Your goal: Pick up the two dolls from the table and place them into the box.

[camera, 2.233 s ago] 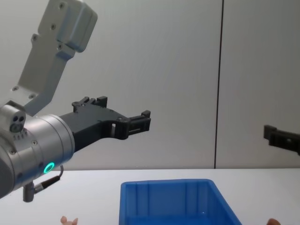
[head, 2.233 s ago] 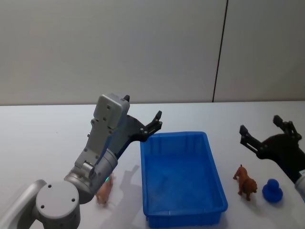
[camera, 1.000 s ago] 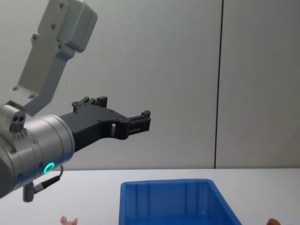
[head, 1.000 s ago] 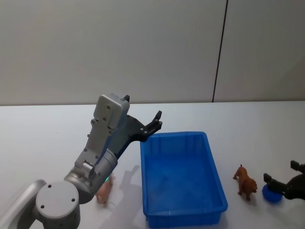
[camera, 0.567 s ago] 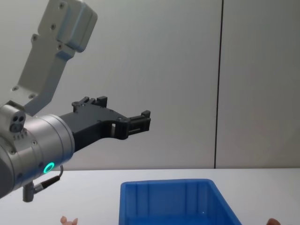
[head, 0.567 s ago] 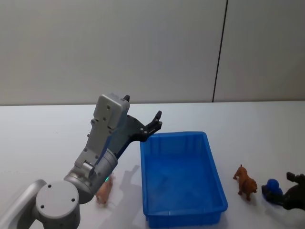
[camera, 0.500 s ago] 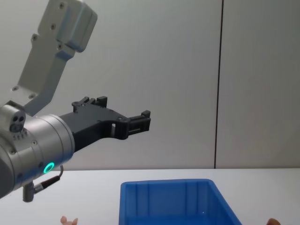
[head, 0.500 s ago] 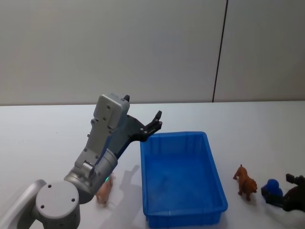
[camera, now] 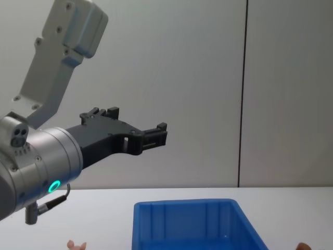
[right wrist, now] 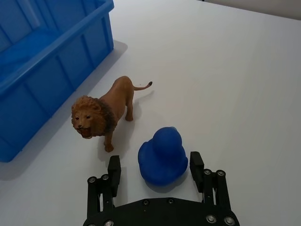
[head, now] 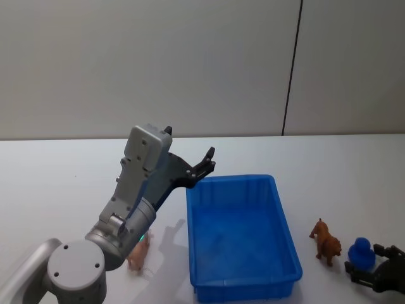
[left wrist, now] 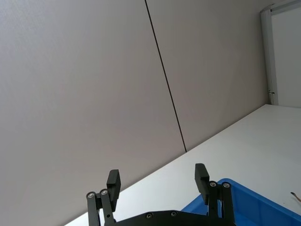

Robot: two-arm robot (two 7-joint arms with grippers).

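Straddling blue duck (right wrist: 162,157), right gripper (right wrist: 155,160) gapes wide; closing here would grab the duck. Reddish-brown doll (right wrist: 101,115) stands just left of it, box (head: 243,285) beyond. Left gripper (left wrist: 157,174) parked high, open, pink doll (head: 137,254) below its arm.

Pink doll (head: 140,253) is left of the blue box (head: 231,179), lion doll (head: 327,242) right (standing upright).

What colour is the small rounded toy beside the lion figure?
The rounded toy is solid deep blue, clearest in the right wrist view.

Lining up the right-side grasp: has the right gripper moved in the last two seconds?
Yes. The right gripper dropped from beyond the lion toy toward the robot, now open around the blue duck.
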